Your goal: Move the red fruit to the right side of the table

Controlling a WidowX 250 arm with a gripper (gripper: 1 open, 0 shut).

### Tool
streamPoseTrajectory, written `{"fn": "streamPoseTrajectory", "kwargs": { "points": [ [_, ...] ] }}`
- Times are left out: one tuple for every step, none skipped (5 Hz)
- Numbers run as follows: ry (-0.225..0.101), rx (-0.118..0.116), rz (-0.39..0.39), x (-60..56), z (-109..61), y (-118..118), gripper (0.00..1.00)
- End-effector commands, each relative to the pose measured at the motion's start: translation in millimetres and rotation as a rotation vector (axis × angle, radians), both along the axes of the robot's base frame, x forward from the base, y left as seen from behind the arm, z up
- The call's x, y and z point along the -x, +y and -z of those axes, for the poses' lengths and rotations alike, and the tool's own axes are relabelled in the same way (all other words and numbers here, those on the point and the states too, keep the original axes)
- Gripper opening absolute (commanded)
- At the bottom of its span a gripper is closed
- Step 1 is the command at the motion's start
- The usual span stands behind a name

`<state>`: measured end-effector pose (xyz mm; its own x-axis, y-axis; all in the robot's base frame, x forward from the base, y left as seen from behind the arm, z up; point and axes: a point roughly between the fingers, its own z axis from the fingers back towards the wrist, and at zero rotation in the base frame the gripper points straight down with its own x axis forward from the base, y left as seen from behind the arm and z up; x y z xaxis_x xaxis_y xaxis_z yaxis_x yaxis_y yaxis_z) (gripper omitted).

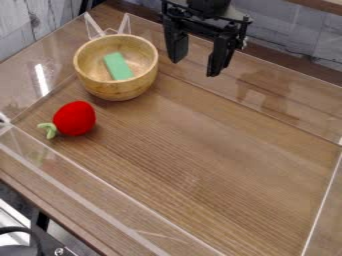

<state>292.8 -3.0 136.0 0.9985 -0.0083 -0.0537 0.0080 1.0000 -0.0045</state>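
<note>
The hand [194,66], spread and holding nothing, is at twelve o'clock on the surface [201,150]; the fruit [76,117] sits at nine. A low approach could clip the bowl [118,93]; an off-centre pinch (it's round) might send it rolling.

Black tool [198,66] open, pointing downward

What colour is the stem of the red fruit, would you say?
The stem is light green, seen best in the camera view.
</note>
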Motion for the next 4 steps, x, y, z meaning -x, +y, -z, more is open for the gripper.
{"fn": "streamPoseTrajectory", "kwargs": {
  "points": [
    [0.022, 0.003, 0.014, 8.2, 8.4, 7, 1.0],
    [0.019, -0.003, 0.052, 31.7, 14.9, 40, 1.0],
    [-0.02, -0.013, 0.084, 54.2, 17.3, 78, 1.0],
    [-0.044, -0.034, 0.088, 69.0, 22.6, 112, 1.0]
  ]
}}
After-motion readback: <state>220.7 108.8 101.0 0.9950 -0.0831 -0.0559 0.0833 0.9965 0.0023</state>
